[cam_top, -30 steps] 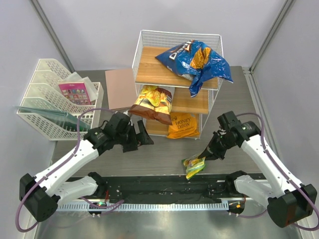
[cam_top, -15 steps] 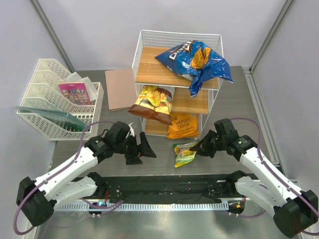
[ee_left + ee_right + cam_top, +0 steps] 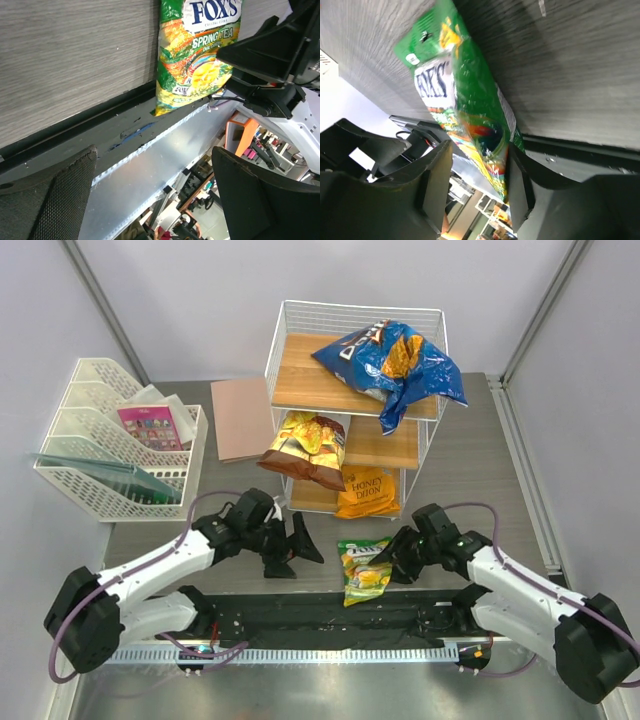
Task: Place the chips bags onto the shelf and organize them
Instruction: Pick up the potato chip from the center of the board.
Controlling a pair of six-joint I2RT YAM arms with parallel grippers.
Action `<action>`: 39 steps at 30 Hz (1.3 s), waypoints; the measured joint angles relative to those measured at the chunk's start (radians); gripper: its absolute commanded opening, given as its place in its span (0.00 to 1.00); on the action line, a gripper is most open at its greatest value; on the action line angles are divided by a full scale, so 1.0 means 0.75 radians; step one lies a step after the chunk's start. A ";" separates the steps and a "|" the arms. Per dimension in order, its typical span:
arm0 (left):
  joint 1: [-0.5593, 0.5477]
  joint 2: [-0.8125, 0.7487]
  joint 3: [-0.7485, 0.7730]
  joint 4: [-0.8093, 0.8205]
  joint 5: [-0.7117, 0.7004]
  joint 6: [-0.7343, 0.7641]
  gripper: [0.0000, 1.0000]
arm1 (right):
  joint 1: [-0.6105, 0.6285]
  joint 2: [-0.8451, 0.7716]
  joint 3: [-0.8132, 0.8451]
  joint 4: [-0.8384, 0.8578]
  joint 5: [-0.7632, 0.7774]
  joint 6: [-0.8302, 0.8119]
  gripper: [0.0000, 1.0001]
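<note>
Dragged leftward since a second ago, the green bag (image 3: 362, 568) is now lying flat at the table's (image 3: 470, 490) near edge, probably for a handover. The right gripper (image 3: 393, 558) is straddling its end with jaws half parted; I cannot tell whether they are gripping. The left gripper (image 3: 298, 548) is waiting with jaws spread wide, the bag just ahead of them. The shelf (image 3: 300, 380) is standing beyond both.

A green-yellow bag (image 3: 197, 50) lies flat on the grey table (image 3: 75, 60), its lower end over the dark edge strip (image 3: 75, 145). The right gripper (image 3: 225, 67) is at its right edge. The left gripper's (image 3: 152, 155) fingers (image 3: 60, 200) stand wide apart, holding nothing.
</note>
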 measured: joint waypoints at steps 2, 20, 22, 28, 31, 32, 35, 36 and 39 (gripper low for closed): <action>-0.003 -0.016 -0.017 0.019 0.010 -0.022 0.95 | 0.012 0.019 -0.025 0.050 -0.004 0.023 0.51; -0.050 0.002 -0.063 0.054 -0.022 -0.100 0.99 | 0.289 -0.077 -0.199 0.502 0.286 0.522 0.01; -0.050 -0.009 -0.063 0.051 -0.032 -0.116 0.99 | 0.359 -0.119 -0.206 0.491 0.406 0.623 0.01; -0.050 -0.033 -0.083 0.100 -0.028 -0.180 0.99 | 0.562 -0.065 -0.215 0.576 0.709 0.811 0.01; -0.050 -0.026 -0.098 0.128 -0.009 -0.214 0.98 | 0.659 0.054 -0.190 0.679 0.843 0.853 0.01; -0.050 -0.019 -0.099 0.136 -0.002 -0.227 0.98 | 0.679 0.092 -0.180 0.709 0.877 0.858 0.01; -0.048 0.001 -0.100 0.155 0.018 -0.244 0.98 | 0.708 0.198 -0.161 0.820 0.958 0.870 0.01; -0.048 0.005 -0.100 0.159 0.018 -0.253 0.98 | 0.709 0.229 -0.161 0.860 0.981 0.873 0.01; -0.041 0.006 -0.114 0.204 0.023 -0.284 0.97 | 0.709 0.284 -0.161 0.942 1.037 0.882 0.01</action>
